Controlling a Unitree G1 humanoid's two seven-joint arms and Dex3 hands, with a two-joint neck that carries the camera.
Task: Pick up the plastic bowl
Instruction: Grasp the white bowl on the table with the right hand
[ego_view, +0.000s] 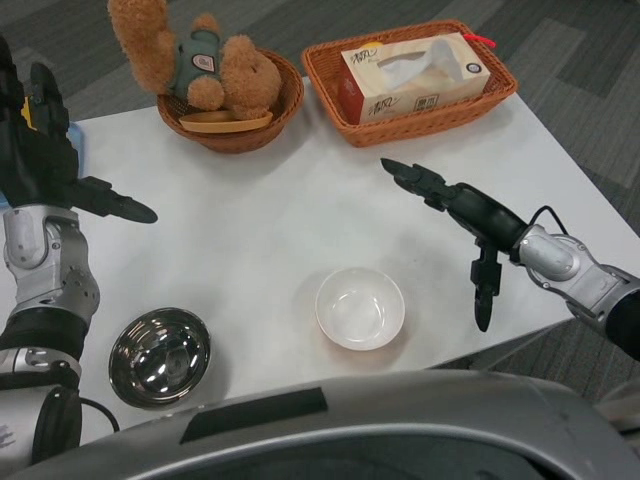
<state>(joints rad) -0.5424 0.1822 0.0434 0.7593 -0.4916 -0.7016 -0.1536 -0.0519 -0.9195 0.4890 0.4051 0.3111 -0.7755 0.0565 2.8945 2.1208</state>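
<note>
While the right hand (455, 205) hovers with fingers spread and holding nothing, the white plastic bowl (360, 308) sits upright on the white table (260, 230) at about seven o'clock from it, near but apart. At nine o'clock from the bowl lies a steel bowl (160, 357); the left hand (45, 160), also spread wide, hangs at ten o'clock.

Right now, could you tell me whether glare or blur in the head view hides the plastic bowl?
Head view: the plastic bowl is sharp, with soft sheen only; strong reflections sit on the steel bowl; the white table is evenly lit with faint shadows; the right hand looks crisp.
</note>
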